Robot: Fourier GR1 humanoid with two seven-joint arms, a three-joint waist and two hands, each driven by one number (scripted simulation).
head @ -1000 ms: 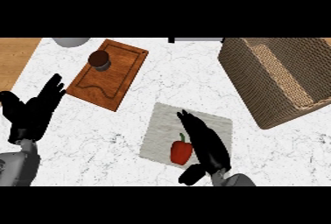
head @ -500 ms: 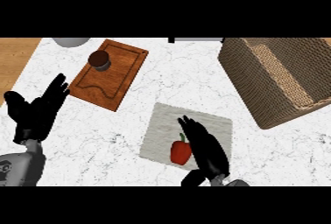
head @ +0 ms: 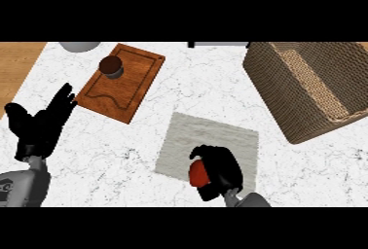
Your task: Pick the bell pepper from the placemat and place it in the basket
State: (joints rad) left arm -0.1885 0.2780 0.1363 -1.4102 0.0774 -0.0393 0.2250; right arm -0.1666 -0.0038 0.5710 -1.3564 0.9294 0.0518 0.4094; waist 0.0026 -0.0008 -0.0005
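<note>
**Pepper gripped on the placemat**

Pepper (head: 197, 173), red, lies at the near edge of the grey placemat (head: 208, 138), mostly covered by the right robot hand (head: 221, 168). That hand comes in from the lower edge of the view and its black fingers curl over and around the pepper, so only the pepper's left side shows. Whether the pepper rests on the placemat or is just off it cannot be told from above.

The placemat lies tilted on the white marble surface (head: 187, 104), near the middle of the view. The woven basket (head: 309, 87) stands at the far right, well apart from the placemat, its long side angled toward it; its inside shows as a lighter strip.

At the far left a wooden cutting board (head: 122, 87) lies at a slant, with a small dark round object (head: 111, 65) standing on its far corner. A pale rounded object (head: 79, 45) is cut off by the top of the scene beside the board.

The left robot hand (head: 39, 126) shows at the left edge, resting open with its fingers straight and pointing up, touching nothing.
</note>
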